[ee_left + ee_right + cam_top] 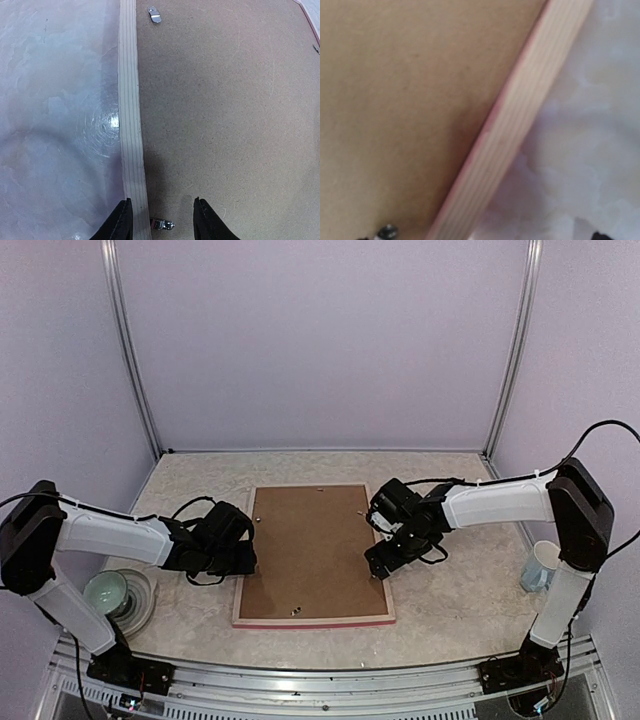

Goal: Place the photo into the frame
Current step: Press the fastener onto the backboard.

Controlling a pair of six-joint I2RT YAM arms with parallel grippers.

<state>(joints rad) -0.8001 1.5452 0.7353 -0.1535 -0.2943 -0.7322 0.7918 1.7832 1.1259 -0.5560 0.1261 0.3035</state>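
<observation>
The frame [313, 620] lies face down mid-table, its pink-red moulding showing at the near edge. The brown backing board [312, 550] fills it. The photo is not in view. My left gripper [243, 552] is at the frame's left edge; in its wrist view the gripper [162, 220] is open, its jaws either side of the pale frame edge [129, 115] and a small metal clip [163, 225]. My right gripper [379, 564] is at the frame's right edge, low over the pale edge [520, 135]. Both fingertips just show, far to either side, so its jaws stand apart and hold nothing.
A green bowl on a plate [108, 592] sits at the near left. A white and blue mug [540, 566] stands at the right by the right arm. Another metal clip [154, 14] lies on the board. Enclosure walls ring the table.
</observation>
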